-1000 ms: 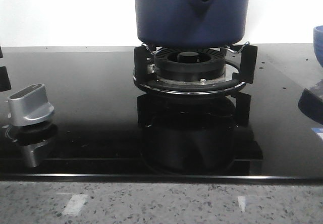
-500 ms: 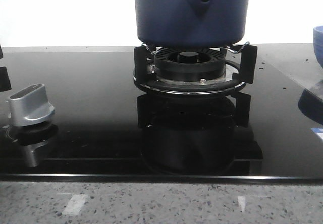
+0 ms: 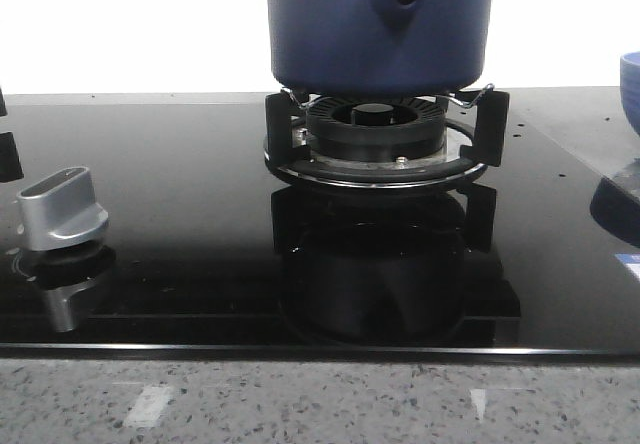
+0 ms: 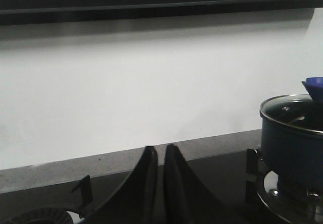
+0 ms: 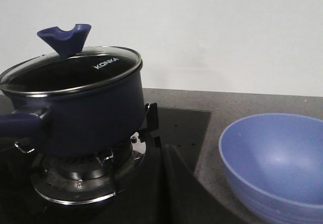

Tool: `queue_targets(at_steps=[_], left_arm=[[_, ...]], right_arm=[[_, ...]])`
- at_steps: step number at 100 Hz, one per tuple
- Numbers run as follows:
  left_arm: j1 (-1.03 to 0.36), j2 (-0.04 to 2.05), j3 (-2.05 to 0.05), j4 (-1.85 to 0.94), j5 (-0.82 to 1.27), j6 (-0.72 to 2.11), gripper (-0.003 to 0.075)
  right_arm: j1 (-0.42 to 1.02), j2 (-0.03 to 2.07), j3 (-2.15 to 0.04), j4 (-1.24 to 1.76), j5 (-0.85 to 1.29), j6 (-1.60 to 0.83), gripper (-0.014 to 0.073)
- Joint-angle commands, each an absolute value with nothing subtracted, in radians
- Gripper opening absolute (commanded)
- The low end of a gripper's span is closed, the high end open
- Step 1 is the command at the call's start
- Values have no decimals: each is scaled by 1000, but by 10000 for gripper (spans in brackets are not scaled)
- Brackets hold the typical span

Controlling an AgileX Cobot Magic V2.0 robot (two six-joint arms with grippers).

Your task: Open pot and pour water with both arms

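Pot [image 5: 75,113] sits lidded on burner, left of right tool [image 5: 174,183], handle toward robot. Left tool [image 4: 157,183] slightly open; right tool's state cannot be told.

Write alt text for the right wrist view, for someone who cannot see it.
A dark navy pot with its glass lid still on sits on a gas burner, its handle pointing out of frame. Beside the black cooktop, an empty lighter blue bowl rests on the grey counter. One dark finger of the right claw shows at the bottom, touching nothing.
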State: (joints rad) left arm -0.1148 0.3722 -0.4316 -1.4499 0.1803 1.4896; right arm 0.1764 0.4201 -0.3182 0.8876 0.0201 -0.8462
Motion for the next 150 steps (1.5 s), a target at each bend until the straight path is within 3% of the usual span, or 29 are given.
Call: queue_targets(at_steps=[1, 109, 118, 136, 150], left_arm=[[-114, 336, -420, -1503, 162, 1492, -20], [-114, 323, -386, -1549, 136, 1459, -20], [-104, 325, -386, -1277, 72, 1148, -20], [-98, 309, -325, -346, -52, 186, -20], [-98, 216, -202, -105, -67, -40, -20]], right_arm=[[178, 395, -320, 897, -41, -860, -55], [178, 393, -308, 899, -36, -860, -55], [178, 393, -308, 899, -38, -860, -55], [178, 393, -308, 899, -38, -860, -55], [178, 393, -308, 899, -38, -860, -55]])
